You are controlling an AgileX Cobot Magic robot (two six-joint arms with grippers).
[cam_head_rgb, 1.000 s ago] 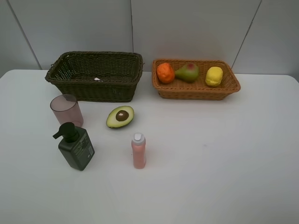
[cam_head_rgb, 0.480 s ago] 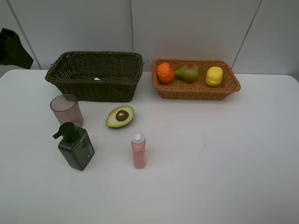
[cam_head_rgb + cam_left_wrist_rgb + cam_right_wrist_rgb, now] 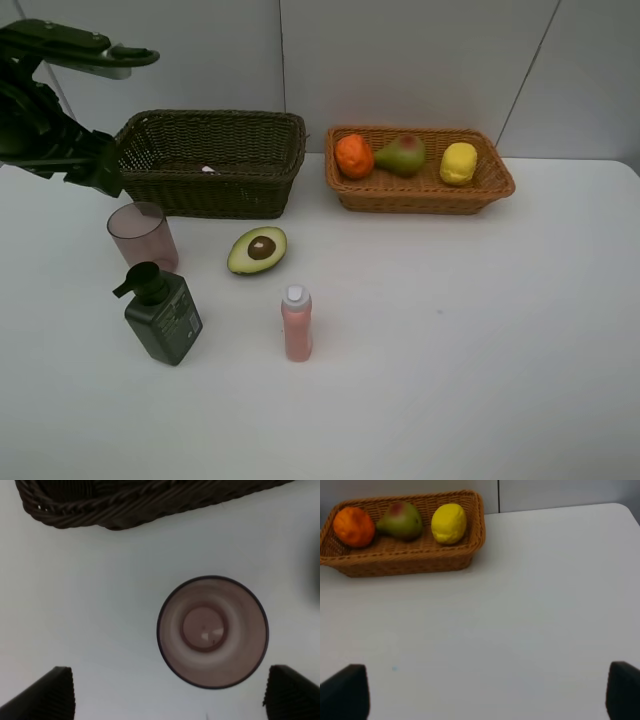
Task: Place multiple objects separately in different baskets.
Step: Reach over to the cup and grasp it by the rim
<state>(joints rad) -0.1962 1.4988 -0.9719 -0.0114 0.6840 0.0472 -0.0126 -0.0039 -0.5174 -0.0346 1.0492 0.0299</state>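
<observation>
Cup (image 3: 212, 631) — between spread left fingers (image 3: 55, 695)

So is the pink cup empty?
Empty. The cup stands upright, and the left wrist view looks straight down onto its bare bottom, with nothing inside.

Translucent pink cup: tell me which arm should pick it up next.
Left. Its open claw hangs above the translucent pink cup, framed between its fingertips. The right claw faces the orange-tan wicker basket, cup out of view.
</observation>
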